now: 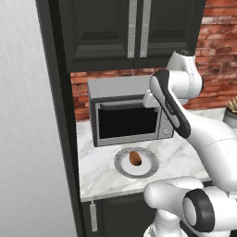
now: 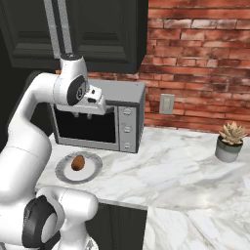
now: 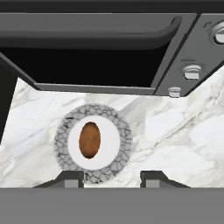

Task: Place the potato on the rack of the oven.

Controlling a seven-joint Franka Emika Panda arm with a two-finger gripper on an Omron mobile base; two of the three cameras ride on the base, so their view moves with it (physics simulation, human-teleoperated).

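Gripper (image 3: 112,177) hung high above the counter (image 1: 180,159), in front of the upper door of the silver box appliance (image 2: 128,100); fingers spread wide apart, nothing between them. In the right base view the gripper (image 2: 82,116) showed as two short dark tips under the white hand, well clear of the plate below.

Potato (image 3: 89,140) lay in the middle of a round plate (image 3: 117,159) with a grey crackled rim, long axis pointing toward the appliance. From the hand view it sat slightly left of the gap between the fingers. Plate (image 1: 147,163) rested on the white marble counter just in front of the appliance, near the counter's front edge. Potato (image 1: 134,158) upright on its side, untouched.

Appliance door shut, dark window, three small knobs (image 2: 127,129) down its right side. Brick wall (image 2: 195,58) behind. Small potted succulent (image 2: 230,140) stood well apart to the right. Dark cabinets (image 1: 115,28) overhead
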